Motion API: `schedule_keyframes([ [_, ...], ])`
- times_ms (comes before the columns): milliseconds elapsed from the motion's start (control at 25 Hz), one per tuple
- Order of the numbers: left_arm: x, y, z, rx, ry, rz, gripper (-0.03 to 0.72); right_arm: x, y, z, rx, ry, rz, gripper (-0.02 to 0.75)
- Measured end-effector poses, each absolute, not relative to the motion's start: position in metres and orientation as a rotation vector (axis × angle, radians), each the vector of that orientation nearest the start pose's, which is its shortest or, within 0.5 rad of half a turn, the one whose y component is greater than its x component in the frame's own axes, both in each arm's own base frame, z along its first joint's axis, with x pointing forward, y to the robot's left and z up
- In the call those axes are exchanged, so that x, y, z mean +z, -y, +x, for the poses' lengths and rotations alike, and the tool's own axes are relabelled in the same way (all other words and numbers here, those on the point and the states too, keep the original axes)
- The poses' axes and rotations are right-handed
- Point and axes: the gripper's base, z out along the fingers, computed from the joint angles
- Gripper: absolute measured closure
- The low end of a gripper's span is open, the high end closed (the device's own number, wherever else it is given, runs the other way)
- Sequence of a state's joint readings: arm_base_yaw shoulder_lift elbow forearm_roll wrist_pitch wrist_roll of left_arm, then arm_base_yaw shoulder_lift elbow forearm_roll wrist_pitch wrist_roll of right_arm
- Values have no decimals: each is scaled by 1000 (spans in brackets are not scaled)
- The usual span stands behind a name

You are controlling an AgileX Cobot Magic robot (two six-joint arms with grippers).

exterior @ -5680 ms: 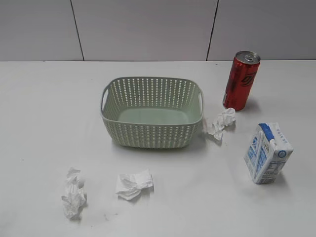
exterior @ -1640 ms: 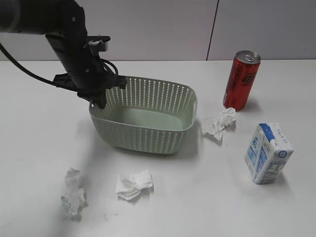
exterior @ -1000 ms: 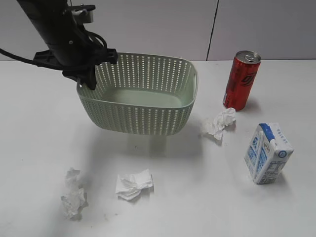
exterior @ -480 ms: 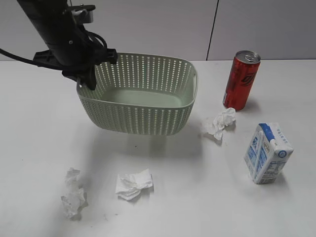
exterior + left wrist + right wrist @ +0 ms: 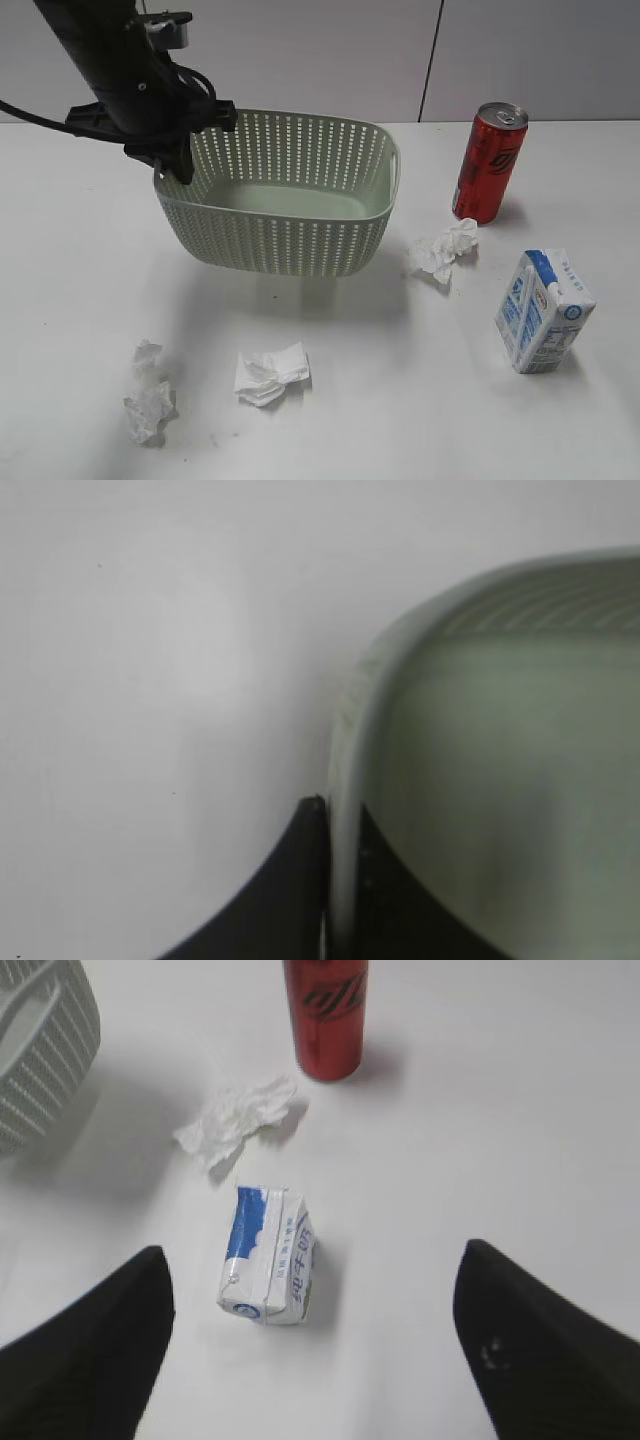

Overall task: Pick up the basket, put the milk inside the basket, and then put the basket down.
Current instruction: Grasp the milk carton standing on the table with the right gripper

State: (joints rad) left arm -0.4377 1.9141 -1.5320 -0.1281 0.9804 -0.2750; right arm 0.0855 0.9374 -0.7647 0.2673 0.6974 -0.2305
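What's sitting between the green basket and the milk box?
A crumpled white tissue lies on the table between the basket and the milk. The exterior view shows it; the right wrist view does too.

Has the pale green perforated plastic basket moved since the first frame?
Yes. The pale green perforated plastic basket has gone up and left, away from the red drink can, off the white table, its left rim clamped by the left gripper.

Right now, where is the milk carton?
The milk carton stands on the table's right side in the exterior view, below the red can, right of a crumpled tissue.
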Motion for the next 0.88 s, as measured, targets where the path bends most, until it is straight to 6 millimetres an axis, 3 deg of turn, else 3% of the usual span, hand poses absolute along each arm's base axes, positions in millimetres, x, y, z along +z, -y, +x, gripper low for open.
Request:
schedule_keyframes([
  [160,238,180,362,-309,-2886,155,703,295,-47,219,278,-2530,-282,78],
  [360,238,180,362,-309,-2886,155,703,261,-72,252,201,-2713,-340,84],
  [520,238,180,362,-311,-2883,154,703,230,-86,268,186,-2830,-332,84],
  [880,238,180,363,-313,-2880,153,703,167,-92,291,128,-2982,-266,107],
])
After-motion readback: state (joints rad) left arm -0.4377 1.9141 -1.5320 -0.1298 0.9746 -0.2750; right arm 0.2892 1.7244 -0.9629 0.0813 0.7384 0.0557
